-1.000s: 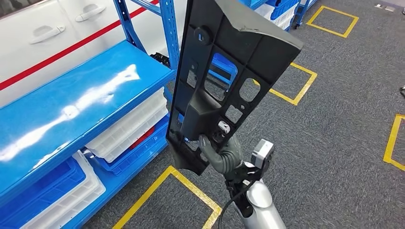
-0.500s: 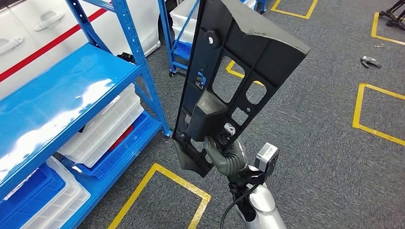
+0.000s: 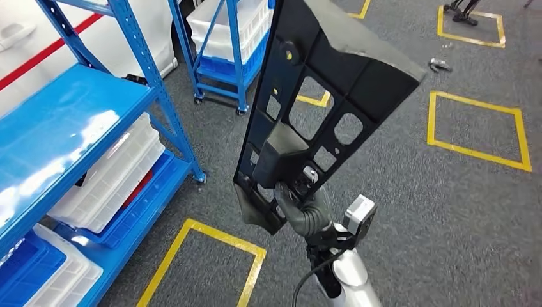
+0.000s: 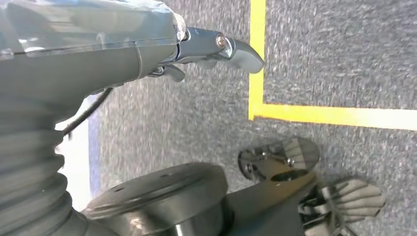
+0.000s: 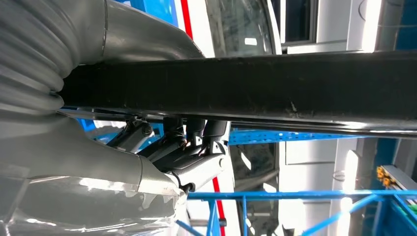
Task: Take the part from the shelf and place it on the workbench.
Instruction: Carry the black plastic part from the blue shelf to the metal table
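Note:
In the head view my right hand [image 3: 300, 208] grips the lower end of a large black plastic part [image 3: 332, 83] and holds it upright in front of me, above the grey carpet. The part is a flat panel with several cut-out windows and a wide, angled top. The right wrist view shows the part [image 5: 246, 83] as a dark bar across the picture, with my dark fingers [image 5: 192, 147] curled under its edge. My left hand [image 4: 211, 49] hangs over the floor with nothing in it, its fingers stretched out.
The blue shelf [image 3: 64, 121] stands at the left, with white crates [image 3: 108, 179] and a blue crate [image 3: 25, 268] on its lower levels. A second blue rack [image 3: 224, 38] with stacked crates stands behind. Yellow taped squares [image 3: 476, 131] mark the carpet. A small tool [image 3: 438, 64] lies on the floor.
The camera has turned right, so the shelf has slid toward the picture's left edge and more carpet shows. The part stays upright in my right hand's grip.

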`<action>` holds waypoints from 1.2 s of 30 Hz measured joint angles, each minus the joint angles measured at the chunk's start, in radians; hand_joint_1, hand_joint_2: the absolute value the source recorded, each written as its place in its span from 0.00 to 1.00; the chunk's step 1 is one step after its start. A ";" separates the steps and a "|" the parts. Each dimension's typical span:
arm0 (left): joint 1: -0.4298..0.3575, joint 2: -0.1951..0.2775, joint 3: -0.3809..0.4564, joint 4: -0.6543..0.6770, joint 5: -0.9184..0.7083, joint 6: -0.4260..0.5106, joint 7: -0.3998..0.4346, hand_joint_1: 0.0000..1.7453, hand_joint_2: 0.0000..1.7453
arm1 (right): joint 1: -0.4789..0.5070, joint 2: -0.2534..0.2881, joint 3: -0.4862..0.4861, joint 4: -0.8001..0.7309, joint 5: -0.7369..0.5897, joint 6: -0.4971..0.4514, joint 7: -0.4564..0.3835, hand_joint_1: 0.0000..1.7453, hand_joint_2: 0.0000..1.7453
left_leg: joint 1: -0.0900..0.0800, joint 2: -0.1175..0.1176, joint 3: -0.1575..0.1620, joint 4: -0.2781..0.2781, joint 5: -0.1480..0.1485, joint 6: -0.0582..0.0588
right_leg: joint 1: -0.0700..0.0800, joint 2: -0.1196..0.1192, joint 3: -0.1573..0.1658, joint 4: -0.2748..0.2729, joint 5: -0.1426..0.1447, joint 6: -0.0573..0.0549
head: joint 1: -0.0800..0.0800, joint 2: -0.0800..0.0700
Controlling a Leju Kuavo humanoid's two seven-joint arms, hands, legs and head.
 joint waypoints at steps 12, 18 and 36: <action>0.001 0.003 -0.002 0.000 -0.002 -0.007 0.013 0.00 1.00 | 0.009 -0.005 -0.002 0.003 -0.002 -0.017 -0.006 0.99 1.00 | 0.001 0.128 -0.107 0.065 0.040 -0.033 | -0.010 -0.122 0.132 -0.039 -0.066 0.000 | -0.002 0.000; -0.003 0.003 -0.009 0.000 -0.008 -0.010 -0.004 0.00 1.00 | 0.010 -0.006 -0.004 0.003 0.000 -0.040 -0.024 0.99 1.00 | 0.011 0.035 -0.190 0.295 -0.118 -0.056 | -0.011 -0.071 0.097 -0.051 -0.029 -0.035 | -0.004 0.000; 0.013 -0.024 -0.020 0.000 -0.023 0.039 0.021 0.00 1.00 | 0.058 -0.023 -0.002 -0.003 0.057 -0.174 -0.003 0.99 1.00 | 0.000 0.066 -0.038 0.044 -0.014 0.000 | -0.009 -0.063 -0.055 0.219 -0.106 0.020 | -0.002 0.000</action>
